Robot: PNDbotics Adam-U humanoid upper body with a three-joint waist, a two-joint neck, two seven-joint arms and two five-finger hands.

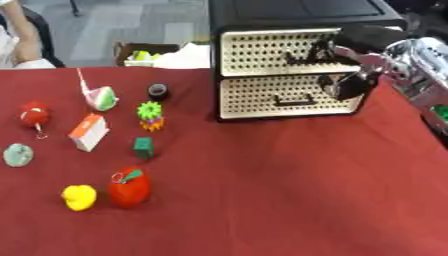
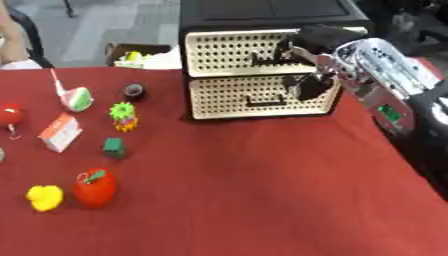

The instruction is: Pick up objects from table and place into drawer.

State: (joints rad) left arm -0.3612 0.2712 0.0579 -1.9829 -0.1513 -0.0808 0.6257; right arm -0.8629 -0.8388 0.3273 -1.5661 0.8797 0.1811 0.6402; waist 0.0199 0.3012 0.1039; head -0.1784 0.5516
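- My right hand [image 2: 317, 60]: raised at the front of the black two-drawer cabinet with cream perforated fronts [image 1: 289, 107], level with the upper drawer's dark handle [image 1: 306, 54]. Fingers curled near that handle; whether they have closed round it I cannot tell.
- My left hand: in neither view.
- Both drawers: fronts look flush, so I judge them shut.
- Worktop, red cloth [image 1: 289, 200]: carries all the objects, well apart from the cabinet, on my left side.
- Red apple-shaped toy with green leaf [image 1: 129, 188], near edge; yellow rounded toy [image 1: 80, 197] just beside it.
- Small dark green block [image 1: 143, 147]; white and orange box [image 1: 88, 132] to its left.
- Green spiky piece stacked on an orange one [image 1: 151, 115]; small black round object [image 1: 157, 91] beyond it.
- Watermelon-slice toy, pink and green [image 1: 101, 98]; red ball-like toy with a ring [image 1: 34, 114]; pale grey-green lump [image 1: 17, 154] at the far left.
- Step in hand, by my judgement: opening the upper drawer; nothing has been picked up.
- Next move calls for hooking the handle and drawing it straight towards me, then reaching across for an object.
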